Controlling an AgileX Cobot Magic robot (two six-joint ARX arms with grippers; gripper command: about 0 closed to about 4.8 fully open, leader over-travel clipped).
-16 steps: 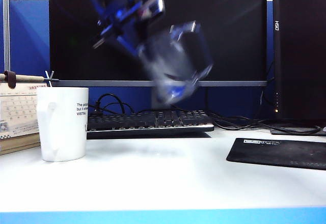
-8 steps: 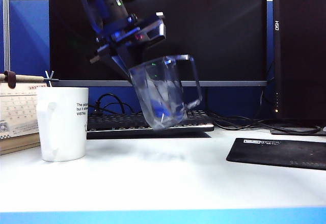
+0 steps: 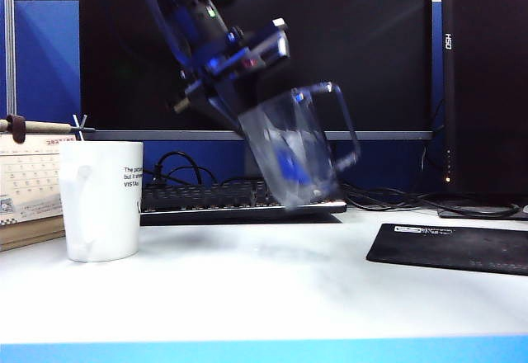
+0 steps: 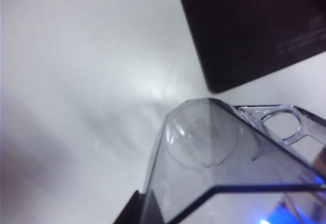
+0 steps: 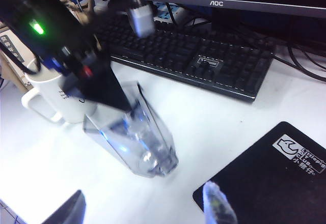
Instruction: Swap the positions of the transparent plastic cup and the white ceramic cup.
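Clear faceted transparent plastic cup (image 3: 299,153) tilted above counter (image 3: 264,289), pinched by left gripper (image 3: 247,107), white ceramic cup (image 3: 102,200) well apart, keyboard (image 3: 239,196) behind, right gripper (image 5: 147,208) fingers spread.

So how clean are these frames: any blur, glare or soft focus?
Exterior view: the transparent plastic cup held by the left gripper is motion-smeared; the white ceramic cup is sharp. Left wrist view: soft throughout, glare on the table. Right wrist view: right gripper fingertips blurred.

Plastic cup (image 3: 299,153) was clear, bluish-grey, faceted; ceramic cup (image 3: 102,200) white with small black print; table (image 3: 264,289) white, light-blue front edge; keyboard (image 3: 239,195) and mouse pad (image 3: 450,247) black; partition (image 3: 45,58) blue; left gripper (image 3: 285,161) black and blue
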